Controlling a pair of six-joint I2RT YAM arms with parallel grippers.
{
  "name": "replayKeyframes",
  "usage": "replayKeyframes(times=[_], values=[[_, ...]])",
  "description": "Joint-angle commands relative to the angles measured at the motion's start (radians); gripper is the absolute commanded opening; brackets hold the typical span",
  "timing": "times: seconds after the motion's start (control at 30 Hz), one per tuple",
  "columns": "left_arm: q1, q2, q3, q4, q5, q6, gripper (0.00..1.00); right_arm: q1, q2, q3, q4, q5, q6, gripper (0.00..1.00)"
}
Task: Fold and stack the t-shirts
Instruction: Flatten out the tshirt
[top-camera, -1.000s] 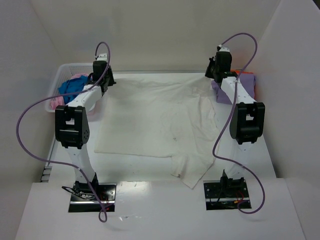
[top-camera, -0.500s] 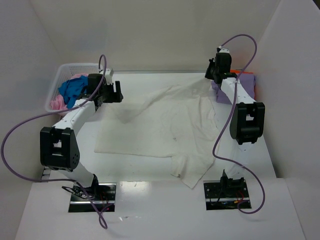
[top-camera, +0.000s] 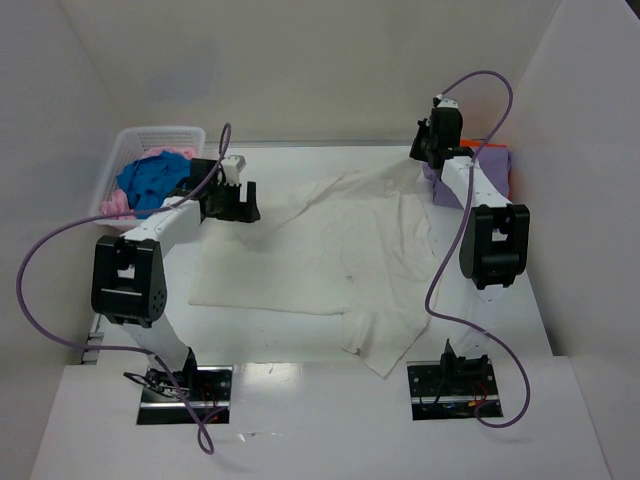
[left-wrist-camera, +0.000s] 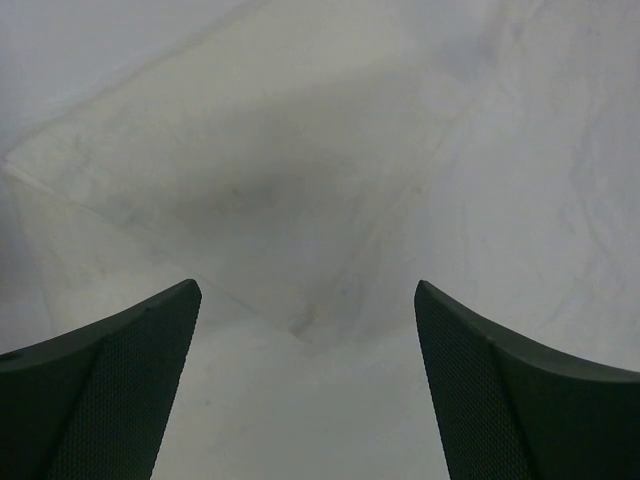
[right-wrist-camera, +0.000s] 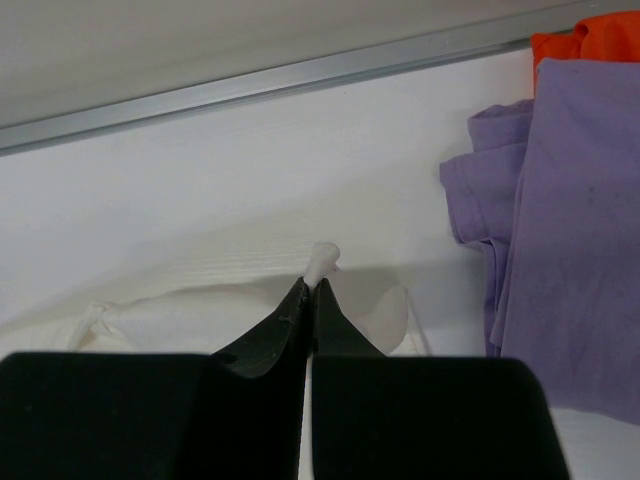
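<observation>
Right claw (right-wrist-camera: 309, 286) pinches white shirt (top-camera: 320, 250) corner to anchor it; left claw (left-wrist-camera: 305, 292) gapes empty above cloth, probably choosing a hold.

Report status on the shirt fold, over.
Left gripper open over white shirt, holding nothing. Right gripper shut on its far corner. Shirt spread out, rumpled, not yet folded. Purple shirt lies beside right gripper.

The cream-white t-shirt (top-camera: 320, 250) lies rumpled across the middle. The lavender shirt (right-wrist-camera: 570, 250) and the orange shirt (right-wrist-camera: 590, 35) sit stacked far right. The blue shirt (top-camera: 150, 180) and the pink shirt (top-camera: 113, 205) are heaped far left.
</observation>
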Motion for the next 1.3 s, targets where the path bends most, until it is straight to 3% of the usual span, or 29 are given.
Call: replayKeyframes(times=[0.0, 0.43, 1.27], values=[[-0.034, 0.021, -0.014, -0.072, 0.021, 0.043, 0.94, -0.003, -0.059, -0.004, 0.049, 0.022, -0.015, 0.0], [-0.068, 0.074, -0.064, -0.126, -0.102, -0.025, 0.85, -0.003, -0.068, -0.004, 0.049, 0.013, -0.015, 0.0], [-0.077, 0.135, -0.006, -0.066, -0.142, -0.084, 0.6, -0.003, -0.068, -0.014, 0.049, 0.022, -0.015, 0.0]])
